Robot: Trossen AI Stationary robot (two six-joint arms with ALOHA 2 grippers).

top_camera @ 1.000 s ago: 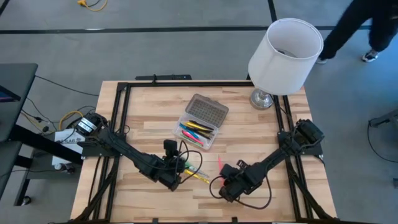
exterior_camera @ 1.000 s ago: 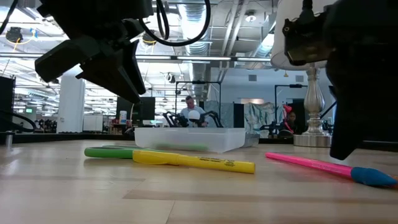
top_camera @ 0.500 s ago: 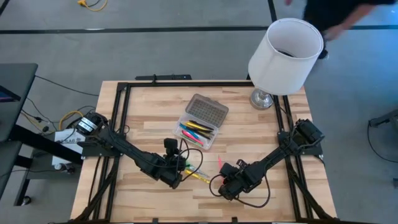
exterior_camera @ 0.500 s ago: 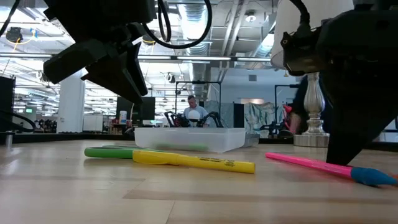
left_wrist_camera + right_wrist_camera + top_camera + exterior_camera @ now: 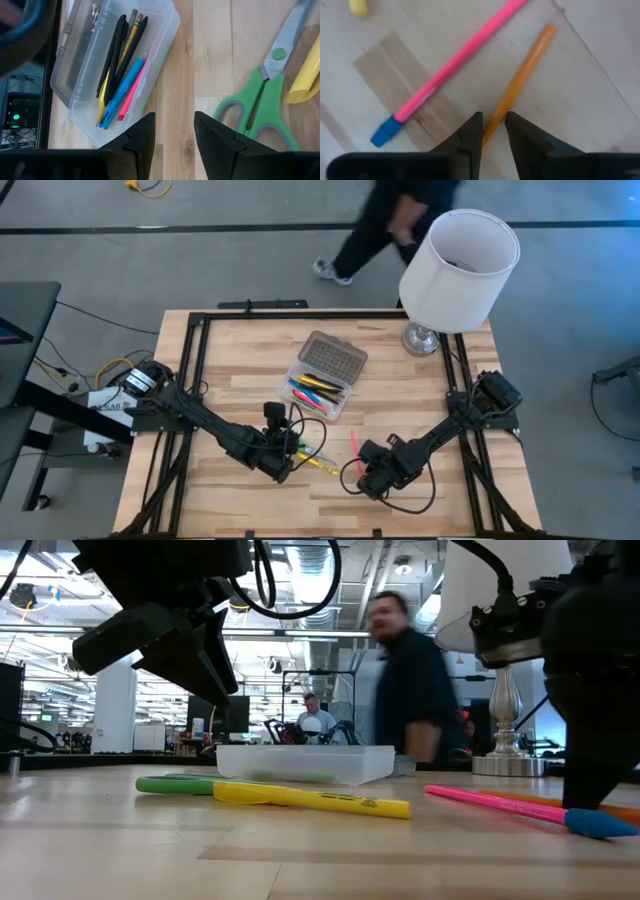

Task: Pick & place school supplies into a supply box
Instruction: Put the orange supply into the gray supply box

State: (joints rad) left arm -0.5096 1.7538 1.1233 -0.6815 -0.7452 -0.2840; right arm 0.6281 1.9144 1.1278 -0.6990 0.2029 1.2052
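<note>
Counter (image 5: 230, 380): light wood planks, framed by a black metal rail. A white-shaded lamp (image 5: 458, 268) stands at its far right corner on a silver base. Floor (image 5: 250, 265) is grey, crossed by a dark line. A yellow cable (image 5: 148, 187) lies on it. A person (image 5: 385, 225) in dark clothes walks past behind the counter. Low view: open ceiling with ducts (image 5: 385, 570) and strip lights, a second person (image 5: 308, 718) seated far back.

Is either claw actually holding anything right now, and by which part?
The left claw holds nothing. The right claw straddles one end of the orange pen; a firm grip cannot be told.
</note>
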